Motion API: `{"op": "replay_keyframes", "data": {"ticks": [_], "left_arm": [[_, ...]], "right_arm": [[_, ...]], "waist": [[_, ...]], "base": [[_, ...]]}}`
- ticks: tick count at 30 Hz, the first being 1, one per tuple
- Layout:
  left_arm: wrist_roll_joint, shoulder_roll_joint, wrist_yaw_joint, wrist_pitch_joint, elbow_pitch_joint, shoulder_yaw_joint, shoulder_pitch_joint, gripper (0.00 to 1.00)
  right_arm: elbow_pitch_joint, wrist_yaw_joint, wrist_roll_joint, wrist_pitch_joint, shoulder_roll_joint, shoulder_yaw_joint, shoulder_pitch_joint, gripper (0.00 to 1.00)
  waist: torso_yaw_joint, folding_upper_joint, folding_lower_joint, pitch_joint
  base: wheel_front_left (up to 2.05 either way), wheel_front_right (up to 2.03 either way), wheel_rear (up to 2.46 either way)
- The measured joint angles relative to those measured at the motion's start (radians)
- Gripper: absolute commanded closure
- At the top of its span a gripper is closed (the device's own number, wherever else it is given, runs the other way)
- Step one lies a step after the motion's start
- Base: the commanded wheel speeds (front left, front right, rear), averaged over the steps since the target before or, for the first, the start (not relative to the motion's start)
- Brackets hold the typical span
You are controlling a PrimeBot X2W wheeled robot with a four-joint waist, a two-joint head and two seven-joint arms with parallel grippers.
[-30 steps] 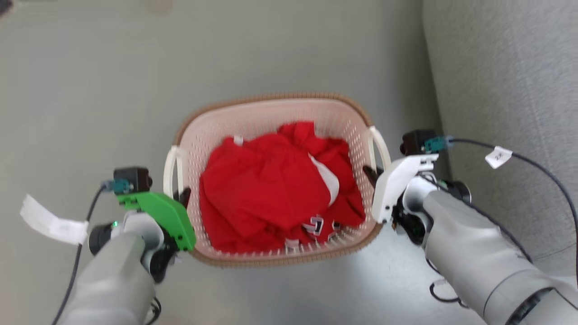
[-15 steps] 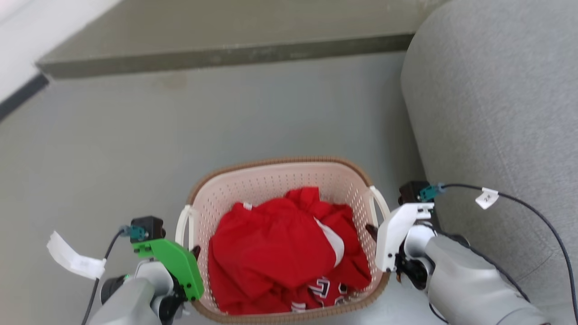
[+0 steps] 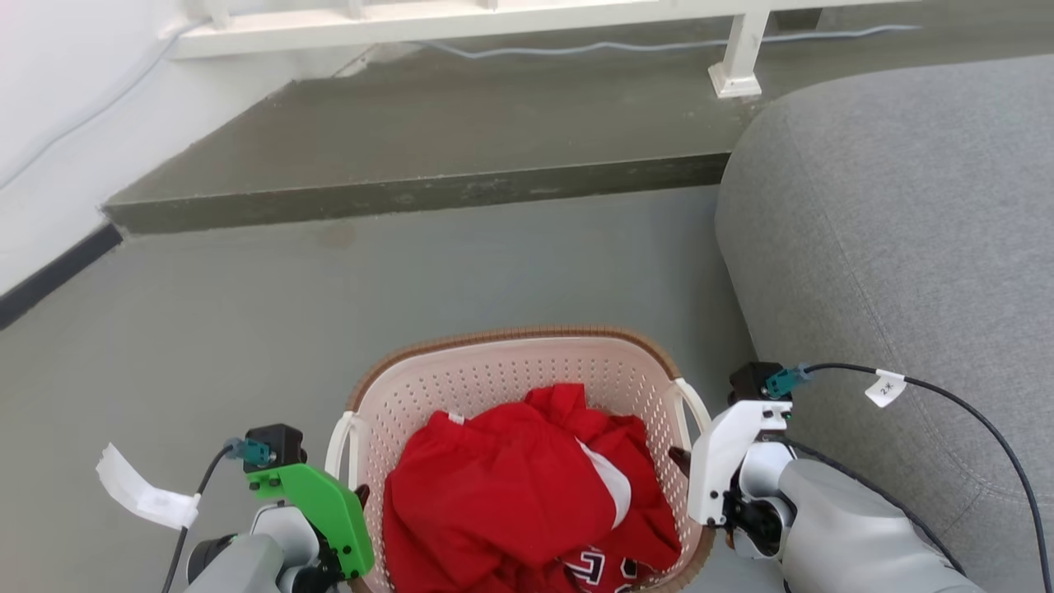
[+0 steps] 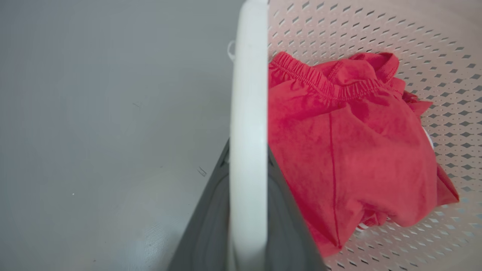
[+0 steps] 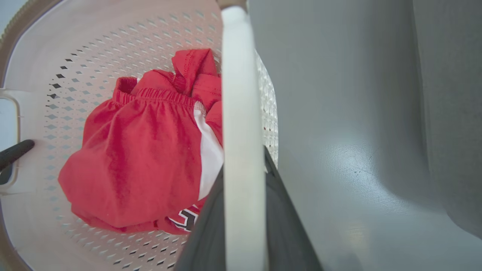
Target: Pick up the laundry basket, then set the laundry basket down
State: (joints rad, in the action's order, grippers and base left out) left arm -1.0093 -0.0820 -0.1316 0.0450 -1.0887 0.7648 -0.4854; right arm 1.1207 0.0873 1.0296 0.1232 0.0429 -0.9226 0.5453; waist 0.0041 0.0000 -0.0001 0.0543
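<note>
Plastic, thin and perforated, makes up the laundry basket point(image 3: 510, 333), so we judge it stiff enough to keep its shape and light for its size. It sits low in the head view between our two arms, over the grey floor point(image 3: 412, 272) and just beside the grey sofa point(image 3: 906, 231) on our right. Its bottom is hidden, so we cannot tell whether it is clear of the floor.

The red clothes point(image 3: 502, 486) heaped inside are soft and loose. We expect them to add little weight, though they could slump to one side if the basket tips.

The places to take hold are the two white loops at the short sides, and we have both. Our left end effector point(image 4: 247, 158) is closed narrow on the left handle point(image 4: 248, 75), a dark finger on each side of the white bar. Our right end effector point(image 5: 244, 162) grips the right handle point(image 5: 239, 75) the same way.

These loops look smooth and slim, so we think they could swivel or slide between the fingers. Holding near the middle of each loop and keeping both arms at one height should keep the rim level.
</note>
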Motion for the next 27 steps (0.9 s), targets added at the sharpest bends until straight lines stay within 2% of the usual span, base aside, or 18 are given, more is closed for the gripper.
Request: {"op": "replay_keyframes", "data": {"ticks": [27], "left_arm": [[-0.017,-0.002,0.0,0.007,-0.002,0.003,0.005,1.0]], "right_arm": [[-0.014,-0.003,0.019,0.019,0.005,-0.021,-0.004,1.0]], "waist": [[-0.006,0.0,0.0,-0.004]], "base": [[0.0,0.0,0.0]]}}
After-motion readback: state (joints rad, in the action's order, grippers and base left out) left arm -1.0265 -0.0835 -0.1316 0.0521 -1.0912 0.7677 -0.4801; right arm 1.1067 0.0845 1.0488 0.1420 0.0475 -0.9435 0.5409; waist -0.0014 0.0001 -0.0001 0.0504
